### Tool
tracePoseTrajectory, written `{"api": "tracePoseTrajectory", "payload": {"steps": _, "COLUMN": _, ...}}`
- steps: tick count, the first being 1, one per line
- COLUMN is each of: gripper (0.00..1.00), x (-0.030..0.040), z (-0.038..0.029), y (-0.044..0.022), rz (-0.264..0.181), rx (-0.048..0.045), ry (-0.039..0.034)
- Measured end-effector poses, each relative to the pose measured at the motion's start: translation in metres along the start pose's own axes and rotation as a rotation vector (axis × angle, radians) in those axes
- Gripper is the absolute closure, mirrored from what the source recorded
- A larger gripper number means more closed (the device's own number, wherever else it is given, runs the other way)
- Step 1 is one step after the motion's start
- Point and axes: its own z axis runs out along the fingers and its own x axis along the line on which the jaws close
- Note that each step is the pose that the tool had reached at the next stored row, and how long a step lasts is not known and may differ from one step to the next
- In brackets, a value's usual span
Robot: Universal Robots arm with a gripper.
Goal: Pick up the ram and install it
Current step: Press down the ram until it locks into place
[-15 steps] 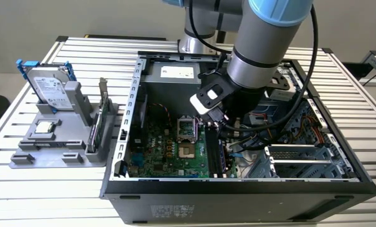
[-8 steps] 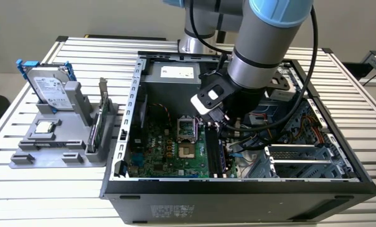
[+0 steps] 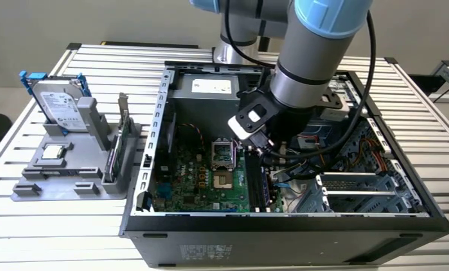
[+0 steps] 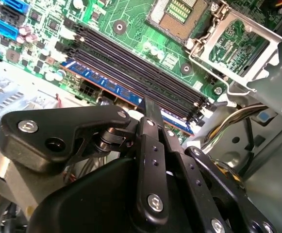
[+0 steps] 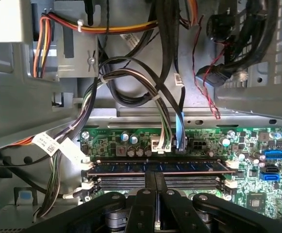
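counter [image 3: 405, 101]: slatted metal, carries the open computer case [image 3: 285, 226] | motherboard [image 3: 186, 180]: green, flat on the case floor | my claw [image 5: 155, 180]: down inside the case, fingers together above the slots | ram [image 5: 157, 166]: dark blue stick lying along the outermost black slot [image 4: 141, 73], just under my fingertips, nothing pinched between them

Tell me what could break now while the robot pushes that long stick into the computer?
The stick sits in the outermost slot with the gripper closed and empty over its middle. If it is tilted, pushing might bend it or strain the green board. The bundle of wires hangs close above the stick, so the gripper could snag them.
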Motion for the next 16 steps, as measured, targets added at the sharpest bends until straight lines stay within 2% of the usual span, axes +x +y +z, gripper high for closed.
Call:
{"api": "tracePoseTrajectory", "payload": {"steps": 7, "gripper": 1.00, "x": 0.0022, "z": 0.0038, "y": 0.0014, "rz": -0.022, "rx": -0.0009, "ry": -0.0006}}
{"api": "tracePoseTrajectory", "payload": {"steps": 16, "gripper": 1.00, "x": 0.0024, "z": 0.0090, "y": 0.0017, "rz": -0.022, "rx": -0.0010, "ry": -0.0006}}
